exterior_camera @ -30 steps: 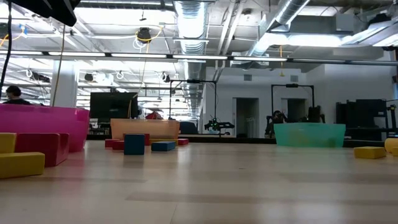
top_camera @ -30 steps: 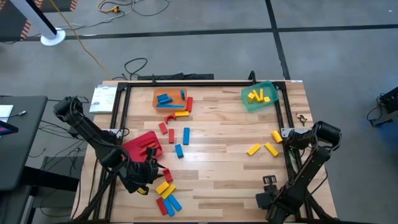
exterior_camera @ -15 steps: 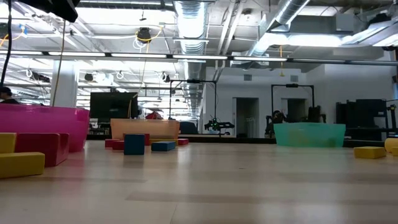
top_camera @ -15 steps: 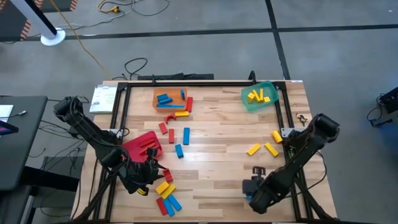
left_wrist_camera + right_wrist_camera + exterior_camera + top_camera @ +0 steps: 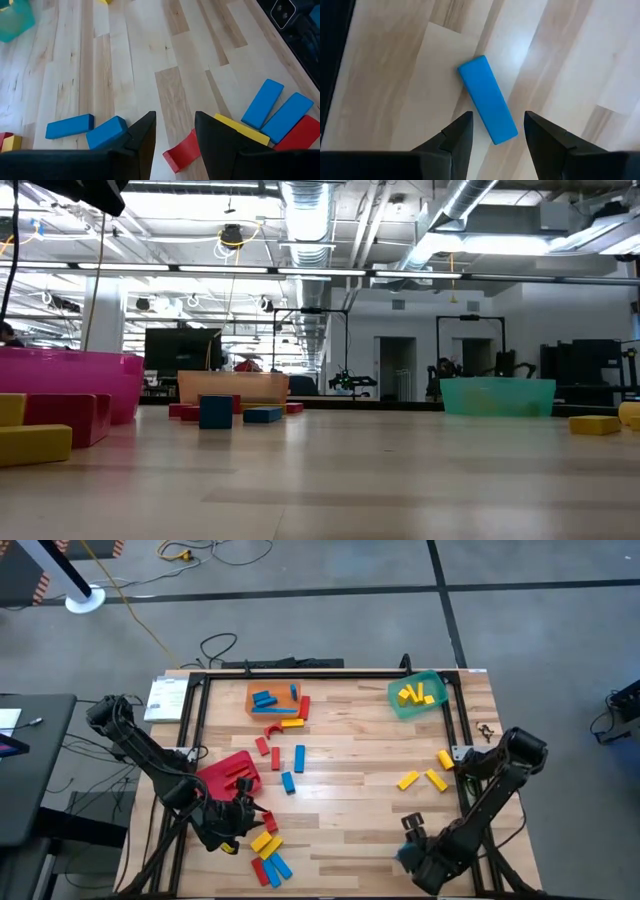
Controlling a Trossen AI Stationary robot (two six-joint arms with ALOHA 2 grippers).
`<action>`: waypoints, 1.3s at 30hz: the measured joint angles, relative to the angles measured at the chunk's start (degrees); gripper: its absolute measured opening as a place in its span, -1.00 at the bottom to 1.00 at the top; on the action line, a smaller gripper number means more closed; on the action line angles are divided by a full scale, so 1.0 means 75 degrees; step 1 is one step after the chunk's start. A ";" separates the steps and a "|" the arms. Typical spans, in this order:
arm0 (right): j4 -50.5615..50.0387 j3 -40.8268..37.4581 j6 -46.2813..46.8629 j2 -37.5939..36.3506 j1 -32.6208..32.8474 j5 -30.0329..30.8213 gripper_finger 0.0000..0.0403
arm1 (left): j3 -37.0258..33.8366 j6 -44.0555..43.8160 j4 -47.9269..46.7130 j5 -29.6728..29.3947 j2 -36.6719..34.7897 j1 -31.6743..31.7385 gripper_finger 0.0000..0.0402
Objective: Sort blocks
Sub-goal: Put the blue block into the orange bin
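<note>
Left gripper, empty and part open, hangs over a red block at the bench's near-left cluster; right gripper, open and empty, stands over a lone blue block lying diagonally across its gap, hidden beneath the arm from above.

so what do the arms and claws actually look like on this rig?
Both arms are dark, near-black jointed links with rounded housings at the joints. The left claw and right claw each end in two flat, matte black fingers that narrow toward blunt, angled tips. I cannot make out whether there are any markings or labels on them, but I can make out some loose black cabling on the arms.
</note>
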 joint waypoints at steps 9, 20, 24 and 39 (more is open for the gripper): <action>0.0006 0.0000 -0.0462 0.0472 -0.0256 -0.0216 0.22 | 0.0000 -0.0035 0.0016 0.0017 0.0000 0.0003 -0.34; 0.0238 -0.0347 -0.0578 0.0523 -0.0361 -0.0627 0.09 | -0.0003 -0.0022 0.0106 0.0176 0.0000 0.0000 -0.34; 0.0760 -0.0697 -0.0574 0.0503 -0.0417 -0.0788 -0.02 | -0.0003 0.0027 0.0111 0.0176 0.0000 0.0000 -0.34; 0.1276 -0.0349 -0.0352 0.0518 -0.1229 -0.0822 -0.64 | -0.0004 0.1969 0.1275 0.0170 0.0000 0.0001 -0.34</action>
